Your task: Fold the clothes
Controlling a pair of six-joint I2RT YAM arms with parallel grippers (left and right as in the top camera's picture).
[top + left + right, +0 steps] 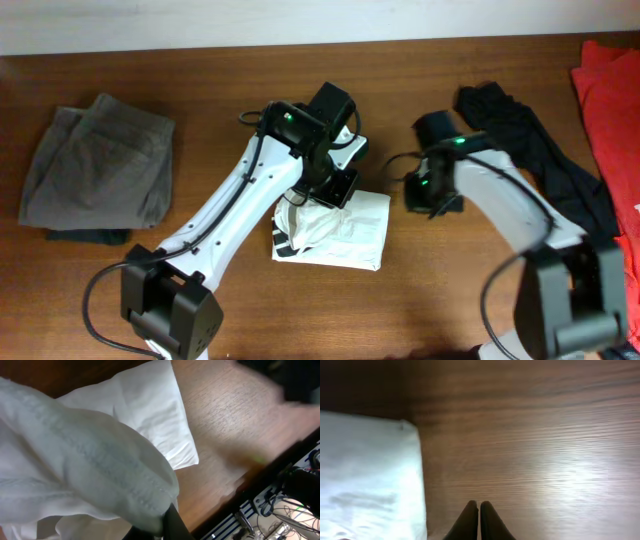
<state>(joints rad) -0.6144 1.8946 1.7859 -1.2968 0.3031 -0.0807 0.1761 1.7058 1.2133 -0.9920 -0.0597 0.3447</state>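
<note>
White garment [350,238], folded bundle, long axis left-right

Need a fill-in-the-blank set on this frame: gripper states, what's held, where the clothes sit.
1. The left gripper is ____ on a fold of the white garment.
2. The right gripper, jaws together, hovers over the bare table holding ____.
3. The grey trousers lie on the ____ arm's side.
4. Beyond the black garment, the cloth at the table's edge is ____.

Missing words: shut; nothing; left; red.
</note>
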